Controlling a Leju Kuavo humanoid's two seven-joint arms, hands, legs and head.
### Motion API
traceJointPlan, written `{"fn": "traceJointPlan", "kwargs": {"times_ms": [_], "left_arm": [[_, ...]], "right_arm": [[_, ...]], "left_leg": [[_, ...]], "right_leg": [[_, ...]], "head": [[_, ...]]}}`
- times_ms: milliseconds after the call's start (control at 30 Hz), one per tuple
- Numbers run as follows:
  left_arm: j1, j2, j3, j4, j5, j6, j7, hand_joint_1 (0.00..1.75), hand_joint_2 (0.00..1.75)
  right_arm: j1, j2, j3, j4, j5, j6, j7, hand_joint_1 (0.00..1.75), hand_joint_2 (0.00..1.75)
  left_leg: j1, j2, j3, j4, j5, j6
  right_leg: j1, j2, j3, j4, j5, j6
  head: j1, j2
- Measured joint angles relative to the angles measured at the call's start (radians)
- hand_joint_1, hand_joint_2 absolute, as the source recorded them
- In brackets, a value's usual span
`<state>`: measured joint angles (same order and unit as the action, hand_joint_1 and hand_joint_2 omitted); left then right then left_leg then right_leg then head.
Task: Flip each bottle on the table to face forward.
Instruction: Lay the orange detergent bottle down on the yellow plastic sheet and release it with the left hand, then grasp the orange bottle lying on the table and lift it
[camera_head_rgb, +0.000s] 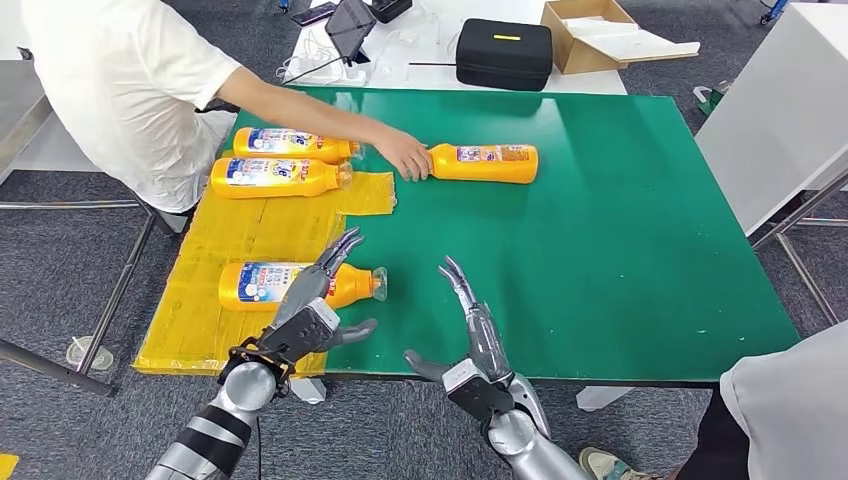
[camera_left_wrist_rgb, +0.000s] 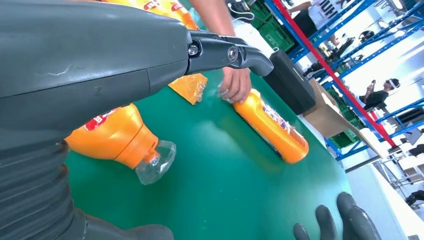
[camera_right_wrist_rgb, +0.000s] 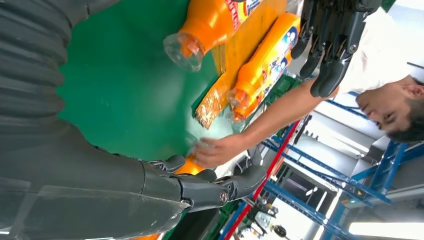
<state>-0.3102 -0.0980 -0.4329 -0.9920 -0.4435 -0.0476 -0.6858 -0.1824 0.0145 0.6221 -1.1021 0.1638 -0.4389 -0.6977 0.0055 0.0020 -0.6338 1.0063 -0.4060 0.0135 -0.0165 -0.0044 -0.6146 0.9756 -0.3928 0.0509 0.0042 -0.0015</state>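
A person in a white shirt (camera_head_rgb: 120, 80) stood at the far left of the green surface (camera_head_rgb: 600, 220), one arm stretched out across it. On the yellow mat (camera_head_rgb: 230, 240) covering the left part of the surface, two orange bottles (camera_head_rgb: 285, 160) lay side by side at the far end, caps pointing right. Nearer me lay a third orange bottle (camera_head_rgb: 290, 283), on its side with its blue-and-white label up and its clear cap just past the mat's edge on the green. My left hand (camera_head_rgb: 310, 305) hung over that near bottle, fingers straight and spread, holding nothing; I could not tell from the pictures whether it touched the bottle. To its right my right hand (camera_head_rgb: 470, 330) was over the bare green near the front edge, also spread flat with nothing in it. Farther back, right of the mat, the person's hand (camera_head_rgb: 405, 155) rested on the cap end of a fourth bottle (camera_head_rgb: 485, 163) lying on the green.
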Motion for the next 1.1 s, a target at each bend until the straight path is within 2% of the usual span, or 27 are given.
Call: {"fn": "traceJointPlan", "kwargs": {"times_ms": [33, 100, 167, 267, 333, 433, 500, 567, 633, 667, 733, 800, 900, 967, 1033, 1100], "left_arm": [[0.004, 0.000, -0.002, -0.007, 0.007, 0.004, 0.000, 0.00, 1.75], [0.015, 0.000, -0.008, -0.027, 0.032, 0.016, 0.000, 0.00, 1.75], [0.034, 0.000, -0.015, -0.059, 0.073, 0.032, 0.010, 0.00, 1.75], [0.082, -0.012, -0.021, -0.127, 0.172, 0.076, 0.049, 0.00, 1.75], [0.129, -0.039, -0.020, -0.181, 0.258, 0.145, 0.081, 0.00, 1.75], [0.186, -0.073, -0.034, -0.247, 0.428, 0.250, 0.119, 0.00, 1.75], [0.211, -0.083, -0.052, -0.277, 0.548, 0.299, 0.153, 0.00, 0.87], [0.227, -0.086, -0.072, -0.296, 0.618, 0.332, 0.186, 0.00, 0.00], [0.237, -0.085, -0.091, -0.303, 0.638, 0.359, 0.202, 0.00, 0.00], [0.241, -0.084, -0.096, -0.304, 0.641, 0.372, 0.204, 0.00, 0.00], [0.245, -0.085, -0.103, -0.305, 0.648, 0.394, 0.208, 0.00, 0.87], [0.247, -0.086, -0.108, -0.305, 0.663, 0.400, 0.226, 0.00, 1.75], [0.255, -0.083, -0.121, -0.305, 0.747, 0.311, 0.276, 0.00, 1.75], [0.264, -0.080, -0.127, -0.305, 0.784, 0.246, 0.284, 0.00, 1.75], [0.266, -0.079, -0.134, -0.305, 0.718, 0.256, 0.257, 0.00, 1.75], [0.261, -0.079, -0.141, -0.305, 0.617, 0.288, 0.226, 0.00, 1.75]], "right_arm": [[0.003, 0.001, -0.007, -0.003, -0.013, 0.023, 0.000, 0.00, 1.75], [0.014, 0.010, -0.035, -0.009, -0.050, 0.104, 0.000, 0.00, 0.87], [0.031, 0.030, -0.088, -0.013, -0.096, 0.225, 0.000, 0.00, 0.00], [0.069, 0.076, -0.193, -0.022, -0.179, 0.406, 0.000, 0.00, 0.00], [0.108, 0.110, -0.266, -0.050, -0.251, 0.478, 0.001, 0.00, 0.00], [0.173, 0.151, -0.353, -0.138, -0.287, 0.450, 0.020, 0.00, 0.00], [0.209, 0.166, -0.384, -0.204, -0.265, 0.379, 0.059, 0.00, 0.00], [0.236, 0.173, -0.394, -0.253, -0.244, 0.305, 0.115, 0.00, 0.87], [0.255, 0.176, -0.395, -0.283, -0.243, 0.258, 0.164, 0.00, 1.75], [0.262, 0.175, -0.394, -0.293, -0.244, 0.247, 0.178, 0.00, 1.75], [0.274, 0.168, -0.390, -0.307, -0.220, 0.237, 0.188, 0.00, 1.75], [0.279, 0.142, -0.381, -0.314, -0.123, 0.210, 0.172, 0.00, 1.75], [0.276, 0.092, -0.375, -0.314, 0.170, 0.069, 0.165, 0.00, 1.75], [0.260, 0.063, -0.370, -0.295, 0.400, -0.049, 0.204, 0.00, 1.75], [0.233, 0.032, -0.361, -0.250, 0.603, -0.134, 0.264, 0.00, 1.75], [0.198, 0.001, -0.352, -0.193, 0.733, -0.170, 0.314, 0.00, 1.75]], "left_leg": [[0.000, 0.000, 0.000, 0.000, 0.000, 0.000], [0.000, 0.000, 0.000, 0.000, 0.000, 0.000], [0.000, 0.000, 0.000, 0.000, 0.000, 0.000], [0.000, 0.000, 0.000, 0.000, 0.000, 0.000], [0.000, -0.001, -0.001, 0.000, -0.001, 0.000], [0.000, -0.002, -0.002, 0.000, -0.001, 0.000], [0.000, -0.001, -0.002, 0.000, -0.002, 0.000], [0.000, -0.001, -0.002, 0.000, -0.002, 0.000], [0.000, -0.001, -0.002, 0.000, -0.002, 0.000], [0.000, -0.001, -0.002, 0.000, -0.002, 0.000], [0.000, -0.001, -0.002, 0.000, -0.002, 0.000], [0.000, -0.001, -0.001, 0.000, -0.001, 0.000], [0.000, -0.002, -0.002, 0.000, -0.001, 0.000], [0.000, -0.001, -0.002, 0.000, -0.002, 0.000], [-0.001, 0.000, -0.001, 0.000, -0.002, 0.001], [-0.001, -0.001, -0.001, 0.000, -0.001, 0.001]], "right_leg": [[0.000, 0.000, 0.000, 0.000, 0.000, 0.000], [0.000, 0.000, 0.000, 0.000, 0.000, 0.000], [0.000, 0.000, 0.000, 0.000, 0.000, 0.000], [0.000, 0.000, 0.000, 0.000, 0.000, 0.000], [0.000, -0.001, -0.001, 0.000, -0.001, 0.000], [0.000, -0.001, -0.001, 0.000, -0.002, 0.002], [0.000, -0.001, -0.001, -0.001, -0.002, 0.002], [0.000, -0.001, -0.001, -0.001, -0.002, 0.002], [0.000, -0.001, -0.001, -0.001, -0.002, 0.002], [0.000, -0.001, -0.001, -0.001, -0.002, 0.002], [0.000, -0.001, -0.001, -0.001, -0.002, 0.002], [0.000, -0.001, -0.001, -0.001, -0.002, 0.002], [0.000, -0.001, 0.000, -0.001, -0.002, 0.002], [0.000, -0.001, 0.000, -0.001, -0.002, 0.002], [-0.001, -0.001, -0.001, -0.001, -0.001, 0.003], [-0.001, -0.001, 0.000, -0.001, -0.001, 0.003]], "head": [[0.000, 0.000], [0.000, 0.000], [0.000, 0.000], [0.000, 0.000], [0.000, 0.000], [0.000, 0.000], [0.000, 0.000], [0.000, 0.000], [0.000, 0.000], [0.000, 0.000], [0.000, 0.000], [0.000, 0.000], [0.000, 0.000], [0.000, 0.000], [0.000, 0.000], [0.000, 0.000]]}}
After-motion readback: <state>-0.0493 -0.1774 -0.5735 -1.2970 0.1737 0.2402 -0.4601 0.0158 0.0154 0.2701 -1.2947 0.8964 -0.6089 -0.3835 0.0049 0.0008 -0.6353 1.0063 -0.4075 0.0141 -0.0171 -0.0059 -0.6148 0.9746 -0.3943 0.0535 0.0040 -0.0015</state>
